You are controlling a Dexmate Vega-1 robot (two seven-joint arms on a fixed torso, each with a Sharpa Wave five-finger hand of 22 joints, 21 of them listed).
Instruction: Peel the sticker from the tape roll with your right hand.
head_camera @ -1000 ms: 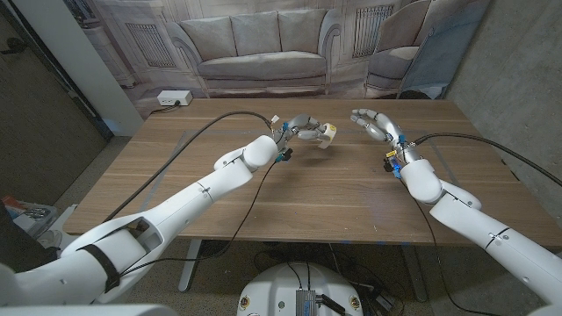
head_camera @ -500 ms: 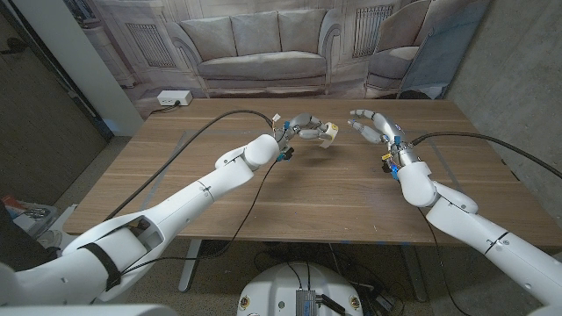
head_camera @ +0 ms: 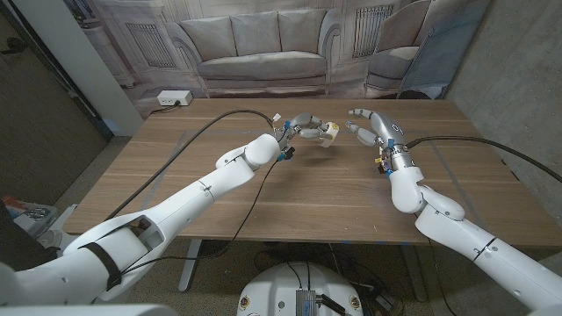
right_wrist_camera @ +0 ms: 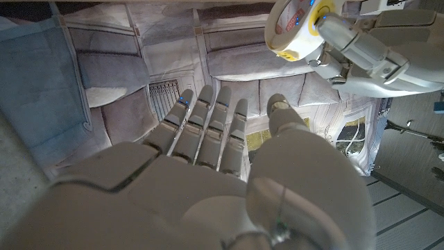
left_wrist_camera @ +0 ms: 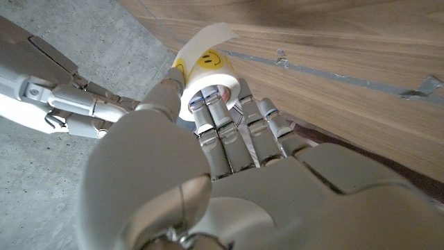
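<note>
The left hand point(head_camera: 303, 128) holds the tape roll point(head_camera: 328, 133) above the table point(head_camera: 290, 193). The right hand point(head_camera: 372, 125), fingers spread and holding nothing, is just beside the roll. A smiley sticker point(left_wrist_camera: 209, 60) sits on the roll's outer face.

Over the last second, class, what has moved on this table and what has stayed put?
The right hand, open and holding nothing, has drifted toward the tape roll, its forearm swinging inward. It has not touched the roll yet. The left hand still holds the roll in the same spot above the table.
</note>
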